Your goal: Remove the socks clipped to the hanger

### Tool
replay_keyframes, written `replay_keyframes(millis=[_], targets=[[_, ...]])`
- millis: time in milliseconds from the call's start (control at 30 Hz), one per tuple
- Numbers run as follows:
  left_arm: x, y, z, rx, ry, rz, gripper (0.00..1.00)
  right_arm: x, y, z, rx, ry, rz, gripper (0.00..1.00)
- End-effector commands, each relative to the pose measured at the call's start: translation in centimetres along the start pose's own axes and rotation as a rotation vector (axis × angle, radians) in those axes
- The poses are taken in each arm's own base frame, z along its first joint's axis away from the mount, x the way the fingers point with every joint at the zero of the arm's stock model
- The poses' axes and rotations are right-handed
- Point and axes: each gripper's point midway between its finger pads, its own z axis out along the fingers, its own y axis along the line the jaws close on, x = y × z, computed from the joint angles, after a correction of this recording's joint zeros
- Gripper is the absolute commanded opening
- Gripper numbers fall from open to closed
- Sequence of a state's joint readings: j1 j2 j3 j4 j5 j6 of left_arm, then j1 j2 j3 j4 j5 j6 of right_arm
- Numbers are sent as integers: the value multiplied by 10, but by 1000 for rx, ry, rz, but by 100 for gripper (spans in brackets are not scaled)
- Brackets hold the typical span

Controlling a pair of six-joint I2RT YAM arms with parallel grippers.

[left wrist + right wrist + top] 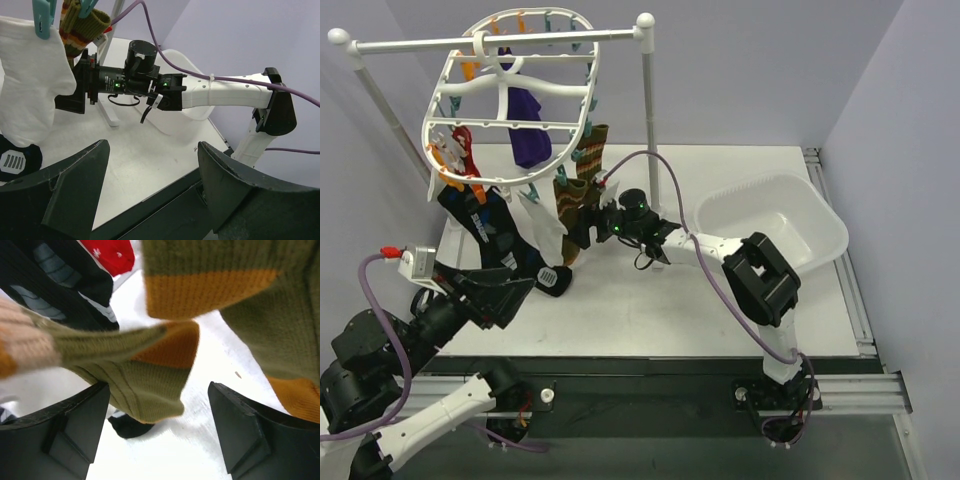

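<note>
From above, the hanger (pixel 480 123) hangs tilted by its hook on the rail (pixel 550 38), over the far left of the table (pixel 650 310). Clipped to it are a purple sock (pixel 528 135) in the middle, a red sock (pixel 460 150) at the left rim, a navy sock (pixel 485 225) and a white sock (pixel 545 228) dangling low, and two olive socks (pixel 588 160) on the right. The right gripper (pixel 578 228) sits at the olive socks' lower ends. The left gripper (pixel 528 290) hovers nearer the bases, close to the navy sock's toe. A basin (pixel 775 225) stands at the right.

In the left wrist view, its fingers are spread wide with nothing between them. The white sock hangs from a teal clip (pixel 42 20) at the upper left, and the right arm (pixel 220 95) reaches in beyond it.

In the right wrist view, the jaws are wide too. One olive sock's end droops between the fingers, unpinched (whether it brushes either finger, I cannot tell).
</note>
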State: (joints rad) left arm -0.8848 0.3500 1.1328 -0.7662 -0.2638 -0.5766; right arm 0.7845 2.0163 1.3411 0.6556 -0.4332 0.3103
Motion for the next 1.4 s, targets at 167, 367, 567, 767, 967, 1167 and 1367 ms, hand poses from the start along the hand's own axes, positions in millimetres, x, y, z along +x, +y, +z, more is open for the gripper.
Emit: replay_keyframes(millis=[167, 367, 567, 767, 967, 1167, 1367], targets=[[-15, -19, -2, 59, -11, -34, 82, -38, 33, 4, -117, -117, 27, 39], [-16, -38, -4, 136, 26, -47, 82, -23, 38, -34, -19, -39, 90, 0], [-4, -37, -2, 131, 86, -36, 82, 2, 75, -94, 55, 101, 117, 0], [25, -44, 4, 181, 174, -120, 93, -4, 120, -139, 8, 167, 219, 0], [56, -35, 12, 150, 245, -184, 95, -22, 153, -171, -34, 160, 229, 0], [73, -13, 12, 60, 257, -237, 97, -48, 194, -190, -153, 110, 232, 0], [91, -6, 13, 74, 235, -340, 97, -73, 231, -201, -276, 70, 249, 0]])
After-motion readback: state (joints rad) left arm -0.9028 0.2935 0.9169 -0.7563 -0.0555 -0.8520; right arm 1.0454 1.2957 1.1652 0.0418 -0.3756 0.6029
